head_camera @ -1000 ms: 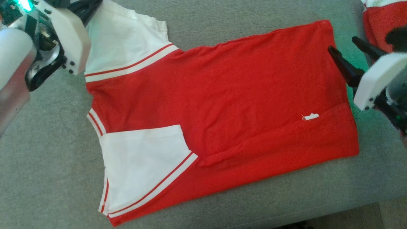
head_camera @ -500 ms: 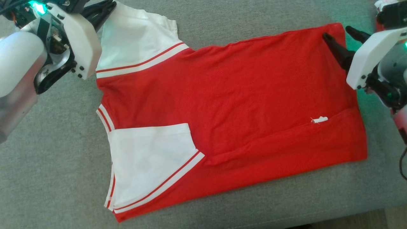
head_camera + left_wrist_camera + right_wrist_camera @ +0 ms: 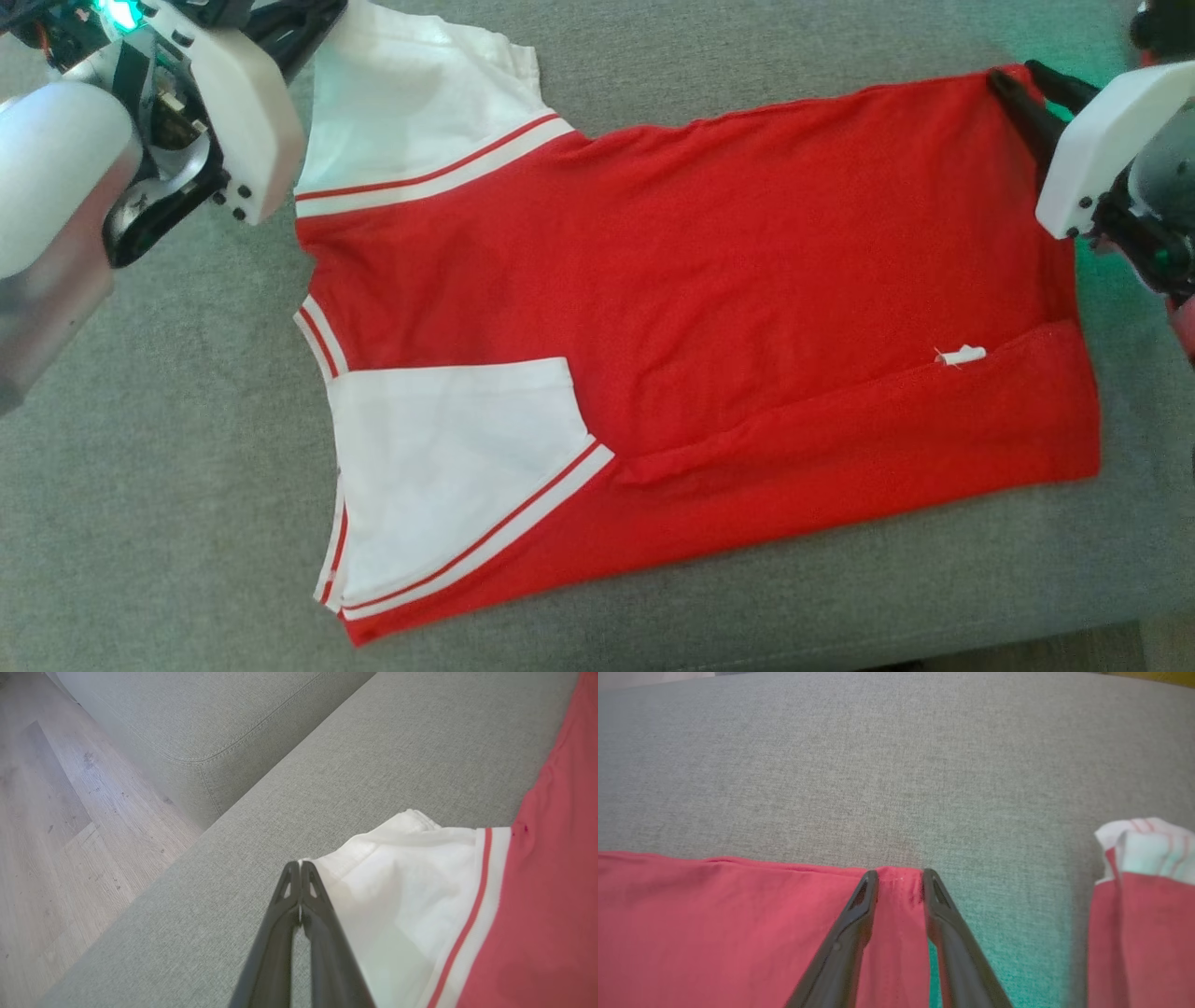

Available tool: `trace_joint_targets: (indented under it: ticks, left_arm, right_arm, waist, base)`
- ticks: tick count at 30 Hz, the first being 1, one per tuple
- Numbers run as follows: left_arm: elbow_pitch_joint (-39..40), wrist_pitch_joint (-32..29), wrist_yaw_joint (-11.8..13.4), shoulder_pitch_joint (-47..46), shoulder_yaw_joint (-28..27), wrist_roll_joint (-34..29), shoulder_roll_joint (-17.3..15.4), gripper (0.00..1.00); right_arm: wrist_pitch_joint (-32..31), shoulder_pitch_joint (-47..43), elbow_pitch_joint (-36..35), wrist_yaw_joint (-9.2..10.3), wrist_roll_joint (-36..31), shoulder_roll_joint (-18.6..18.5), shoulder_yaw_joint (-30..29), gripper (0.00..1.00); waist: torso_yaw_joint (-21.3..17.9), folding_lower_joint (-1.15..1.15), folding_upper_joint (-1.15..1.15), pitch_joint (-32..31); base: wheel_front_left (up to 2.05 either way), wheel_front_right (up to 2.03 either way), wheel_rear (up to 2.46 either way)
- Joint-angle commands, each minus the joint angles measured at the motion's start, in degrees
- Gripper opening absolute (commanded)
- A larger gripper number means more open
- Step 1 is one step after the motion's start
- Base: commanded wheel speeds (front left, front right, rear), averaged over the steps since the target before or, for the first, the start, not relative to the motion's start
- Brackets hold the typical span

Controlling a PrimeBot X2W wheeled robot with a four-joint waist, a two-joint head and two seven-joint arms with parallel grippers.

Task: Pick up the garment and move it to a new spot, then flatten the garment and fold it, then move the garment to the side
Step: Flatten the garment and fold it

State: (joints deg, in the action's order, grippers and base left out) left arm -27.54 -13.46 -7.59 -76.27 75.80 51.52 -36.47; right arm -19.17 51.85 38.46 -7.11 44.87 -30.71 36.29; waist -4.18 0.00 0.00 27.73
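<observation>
A red garment [image 3: 700,280] with white, red-striped sleeves lies spread flat on the grey sofa cushion [image 3: 747,47]; its near side is folded over. My left gripper [image 3: 331,11] is shut on the corner of the far white sleeve [image 3: 397,882]; its tips [image 3: 299,864] press together at the sleeve's edge. My right gripper [image 3: 1015,73] sits at the garment's far right hem corner. Its two fingers [image 3: 900,873] straddle that red corner [image 3: 899,914] with a gap left between them, and the cloth lies flat in the gap.
Another red and white cloth [image 3: 1143,896] lies bunched on the cushion to the right of my right gripper. Wooden floor [image 3: 46,835] and a second grey cushion [image 3: 210,718] lie beyond the left gripper. The cushion's front edge [image 3: 1027,644] runs along the bottom.
The head camera has shifted. My right gripper has moved forward onto the hem corner and its jaws have narrowed around it. The left gripper has stayed shut at the sleeve.
</observation>
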Motion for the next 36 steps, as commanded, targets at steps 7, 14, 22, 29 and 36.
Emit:
trace_joint_targets:
  ticks: [7,14,22,29,36]
  left_arm:
    - [0.32,0.83,0.1,-3.41,-2.45,-0.1,-1.35,0.0]
    - [-1.22,4.86,0.1,-4.31,-2.45,-2.67,-1.45,0.0]
    - [-6.53,14.88,0.12,-7.47,-3.52,-5.06,0.24,0.0]
    - [-11.42,19.27,0.19,-6.56,-4.03,-4.69,2.58,0.0]
    - [-9.5,20.6,0.12,-0.84,-3.36,-3.08,1.98,0.0]
  right_arm:
    - [1.7,2.2,1.04,-0.37,0.48,-1.79,2.1,0.0]
    - [3.82,3.36,1.46,-0.37,0.88,-2.32,3.04,0.0]
    - [8.55,5.07,2.15,-0.37,1.23,-3.1,1.83,0.0]
    - [10.35,3.26,2.84,-0.37,2.71,-4.29,0.87,0.0]
    - [11.73,-1.92,0.55,-0.37,6.06,-5.76,-0.94,0.0]
  waist:
    - [0.68,0.0,0.0,0.25]
    - [0.7,0.0,0.0,-0.53]
    - [1.08,0.0,0.0,-1.96]
    - [2.48,0.0,0.0,-4.73]
    - [4.03,0.0,0.0,-7.35]
  base:
    - [0.0,0.0,0.0]
    - [0.0,0.0,0.0]
    - [0.0,0.0,0.0]
    - [0.0,0.0,0.0]
    - [0.0,0.0,0.0]
